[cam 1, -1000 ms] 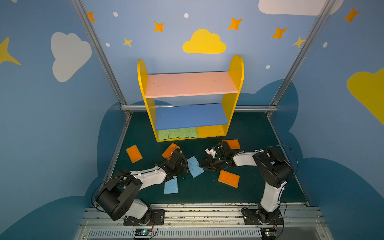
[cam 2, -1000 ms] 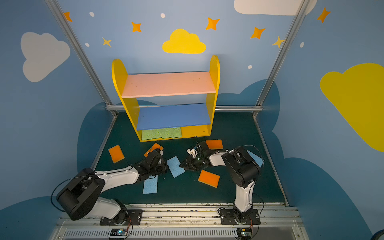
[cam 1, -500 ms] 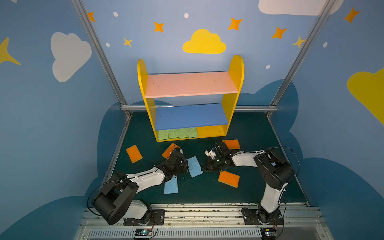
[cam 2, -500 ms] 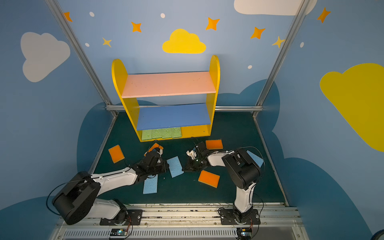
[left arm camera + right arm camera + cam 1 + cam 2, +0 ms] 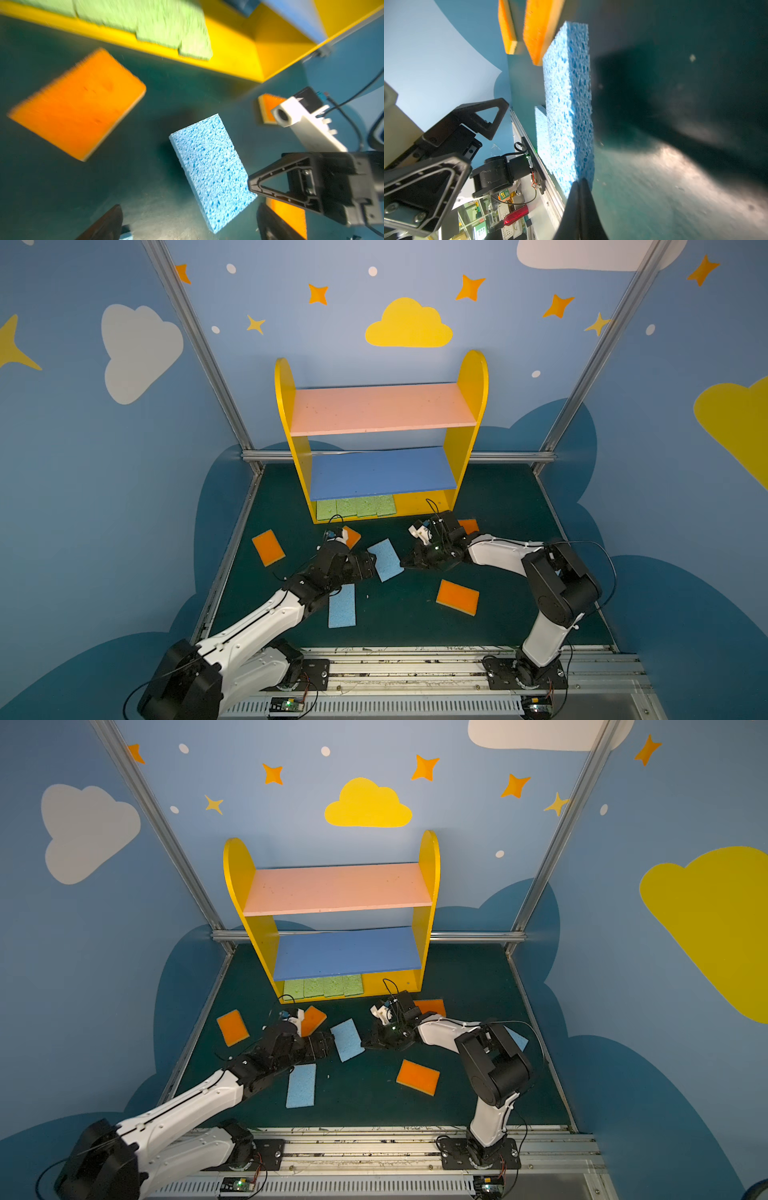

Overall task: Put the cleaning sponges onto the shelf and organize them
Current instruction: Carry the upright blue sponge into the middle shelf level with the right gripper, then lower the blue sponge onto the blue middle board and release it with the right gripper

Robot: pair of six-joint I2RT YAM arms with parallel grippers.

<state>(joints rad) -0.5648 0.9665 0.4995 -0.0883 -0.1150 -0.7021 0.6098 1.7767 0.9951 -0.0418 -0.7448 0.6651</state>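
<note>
Both top views, with wrist views. The shelf stands at the back of the green mat. Its pink and blue boards are bare. On its lowest yellow board we count four green sponges in a row, their rear halves hidden under the blue board.

One blue sponge is held up off the mat between the two arms by the right gripper. The left gripper has its jaws spread wide beside one long side of this sponge, with nothing between them. The right gripper has its jaws pressed together, their tip at the sponge's opposite corner. The foam is pinched there.

A second blue sponge is partly covered by the left arm. Of a third blue sponge only a corner shows behind the right arm.

Four orange sponges lie on the mat:
- a left orange sponge, in full view;
- a front orange sponge, in full view;
- a middle orange sponge, partly masked by the left wrist camera;
- a rear orange sponge, partly masked by the right wrist.

In the left wrist view the green row and the nearest orange sponge are smeared by blur.
</note>
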